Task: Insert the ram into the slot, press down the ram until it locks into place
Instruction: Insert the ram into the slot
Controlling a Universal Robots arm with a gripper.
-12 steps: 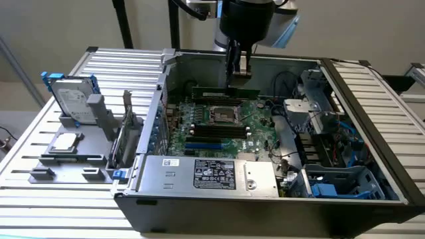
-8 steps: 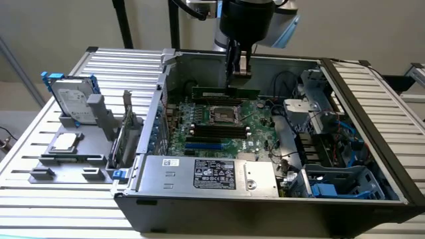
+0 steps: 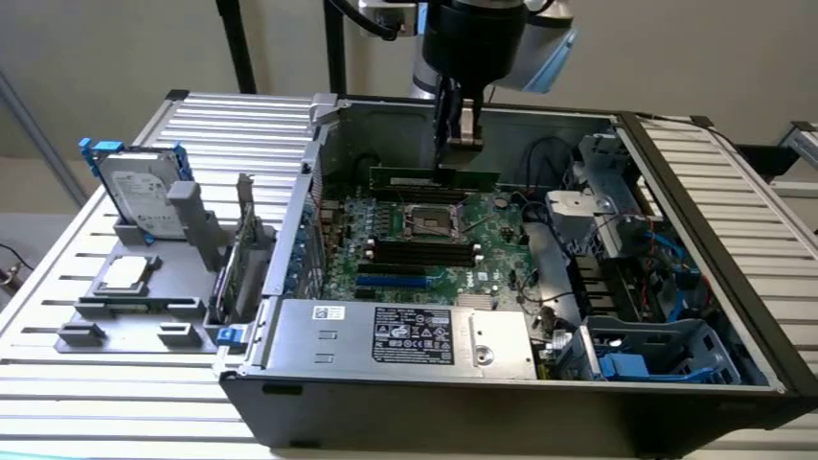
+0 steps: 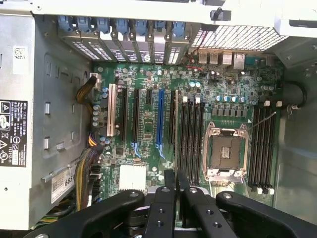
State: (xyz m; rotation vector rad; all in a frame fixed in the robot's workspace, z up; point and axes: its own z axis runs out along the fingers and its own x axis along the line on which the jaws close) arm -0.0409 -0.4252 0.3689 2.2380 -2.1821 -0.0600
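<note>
The gripper hangs straight down from the upright arm, fingers clamped on the ram. The ram is held level, on edge, above the motherboard and near the black slots, not yet seated.

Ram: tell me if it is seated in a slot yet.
No, the gripper holds the ram in the air above the black slots.

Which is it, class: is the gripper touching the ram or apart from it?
Touching. The exterior view shows it: the gripper is shut on the top edge of the ram, which hangs level from it.
</note>
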